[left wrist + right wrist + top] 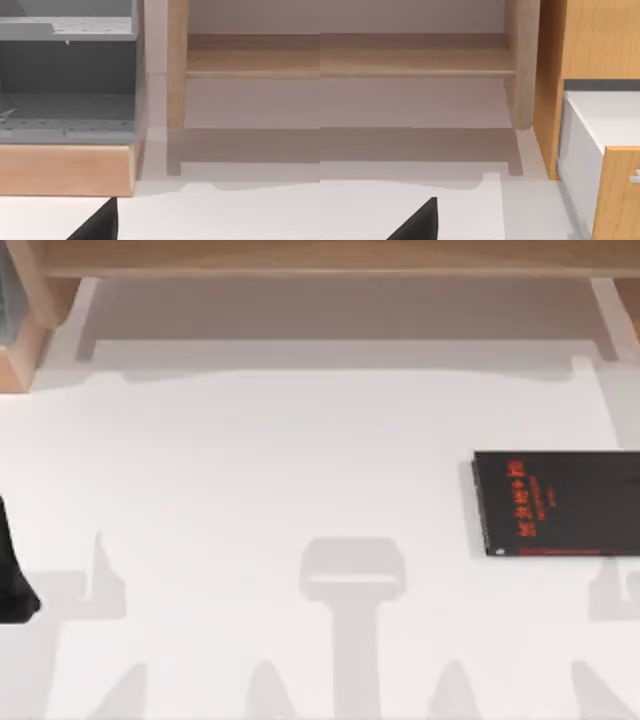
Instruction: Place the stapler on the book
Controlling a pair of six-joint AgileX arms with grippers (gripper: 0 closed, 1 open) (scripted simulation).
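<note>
The book (560,502) lies flat on the white table at the right side, black with red-orange lettering, its right part cut by the picture's edge. The stapler is out of view. My left arm (14,580) is a black shape parked at the table's far left edge, well away from the book. A black part of the left gripper (97,226) pokes into the left wrist view over the white table. A like black part of the right gripper (419,224) shows in the right wrist view. Nothing is seen held by either.
A wooden shelf (320,258) runs along the back on wooden posts (176,65). A wooden unit with grey perforated shelves (65,85) stands at the back left. A wooden cabinet with a pale drawer (600,150) stands by the right arm.
</note>
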